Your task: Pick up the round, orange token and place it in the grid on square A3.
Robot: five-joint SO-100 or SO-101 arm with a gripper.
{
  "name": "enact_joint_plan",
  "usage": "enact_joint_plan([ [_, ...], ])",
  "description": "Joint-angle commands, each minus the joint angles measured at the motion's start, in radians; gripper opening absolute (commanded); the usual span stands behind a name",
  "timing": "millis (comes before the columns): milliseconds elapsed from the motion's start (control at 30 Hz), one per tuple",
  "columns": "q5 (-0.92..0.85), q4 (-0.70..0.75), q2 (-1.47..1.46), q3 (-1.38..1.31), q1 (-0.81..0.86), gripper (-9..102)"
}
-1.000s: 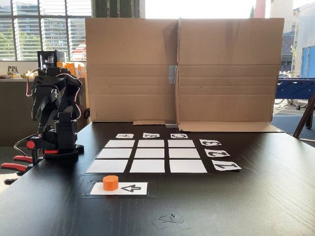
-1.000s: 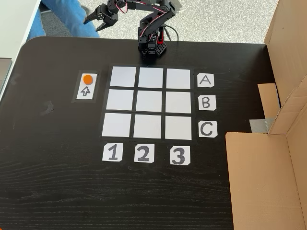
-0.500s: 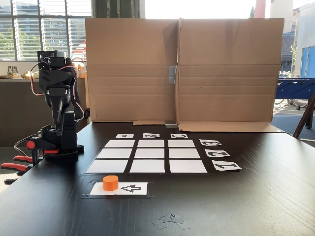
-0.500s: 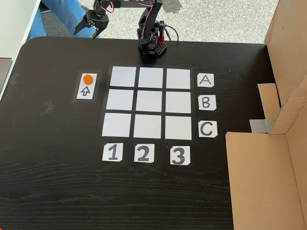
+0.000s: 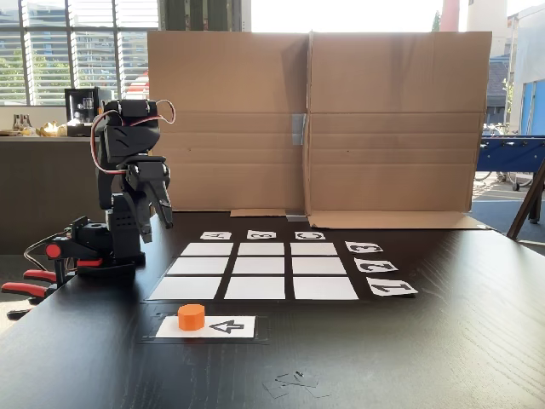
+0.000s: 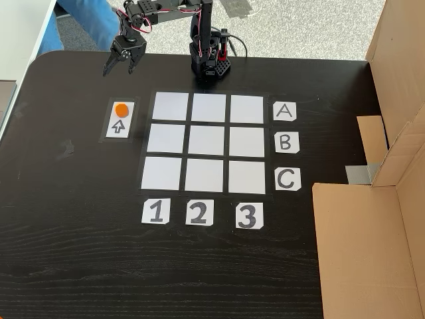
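The orange token [image 5: 192, 316] [image 6: 121, 110] rests on one end of the white arrow card [image 5: 228, 326] [image 6: 120, 127], beside the grid [image 5: 261, 267] [image 6: 208, 141]. Square A3 [image 5: 207, 249] [image 6: 247, 108] is the bare corner cell next to the A card, on the row of the 3 card. My gripper [image 5: 161, 225] [image 6: 118, 69] hangs open above the table with nothing between its fingers. In the fixed view from above it is a short way up-picture from the token and apart from it.
The arm's base [image 5: 102, 247] [image 6: 211, 65] is clamped at the table edge by the grid's A side. A cardboard wall [image 5: 315, 119] [image 6: 372, 232] lines the side behind the letter cards. A person's blue trouser leg [image 6: 93, 20] shows beyond the table.
The arm has unfolded and swung from behind the table edge over the table. The open gripper has come down toward the token. The token has not moved.
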Motion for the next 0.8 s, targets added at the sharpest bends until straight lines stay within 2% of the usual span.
enact_joint_plan([
  [0, -0.009, 0.005, -0.034, -0.052, -0.023, 38],
  [767, -0.003, -0.005, -0.385, -0.267, -0.087, 39],
])
